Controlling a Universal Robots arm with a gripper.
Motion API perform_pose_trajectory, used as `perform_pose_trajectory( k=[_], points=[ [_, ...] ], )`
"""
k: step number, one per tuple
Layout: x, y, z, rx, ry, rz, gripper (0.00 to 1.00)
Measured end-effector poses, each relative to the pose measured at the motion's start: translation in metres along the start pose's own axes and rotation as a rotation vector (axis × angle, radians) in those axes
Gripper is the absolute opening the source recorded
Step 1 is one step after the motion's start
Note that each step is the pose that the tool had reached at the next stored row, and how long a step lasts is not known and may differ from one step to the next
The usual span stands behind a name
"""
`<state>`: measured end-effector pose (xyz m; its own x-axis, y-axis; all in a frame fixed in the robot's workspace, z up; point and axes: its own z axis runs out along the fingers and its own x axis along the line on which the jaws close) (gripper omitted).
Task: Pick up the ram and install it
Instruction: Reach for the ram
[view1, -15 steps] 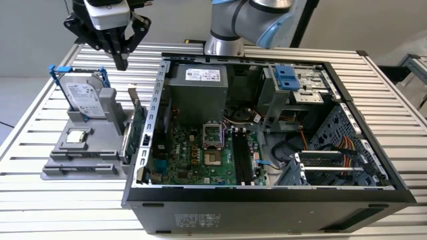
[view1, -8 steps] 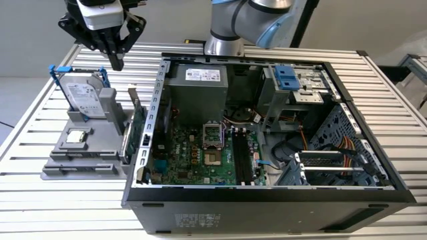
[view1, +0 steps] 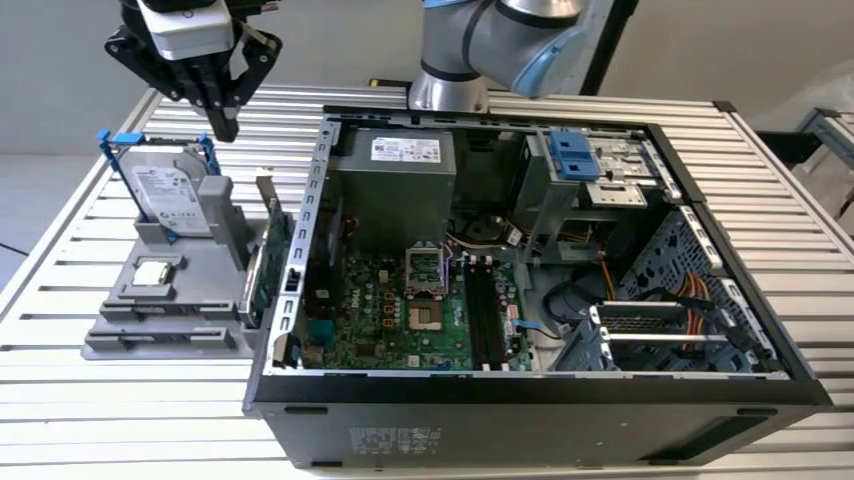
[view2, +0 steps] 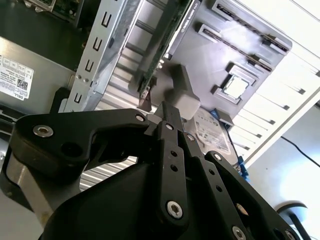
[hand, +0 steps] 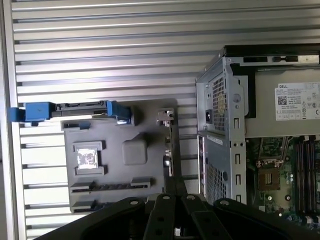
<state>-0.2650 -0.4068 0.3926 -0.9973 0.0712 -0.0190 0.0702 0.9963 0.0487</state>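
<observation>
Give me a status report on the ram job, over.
Hand shut, empty, above grey holder by the drive. Ram not yet picked. Card upright in holder.

A silver hard drive stands in a grey fixture beside the open computer case.

In the second wrist view, hard drive half behind the tool, computer case partly out of view
</observation>
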Motion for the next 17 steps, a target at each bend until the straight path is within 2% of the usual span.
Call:
perform_pose_trajectory(
  k=[17],
  points=[
    [0.0186, -0.0024, -0.0004, 0.0, -0.0001, 0.0, 0.0]
  ],
)
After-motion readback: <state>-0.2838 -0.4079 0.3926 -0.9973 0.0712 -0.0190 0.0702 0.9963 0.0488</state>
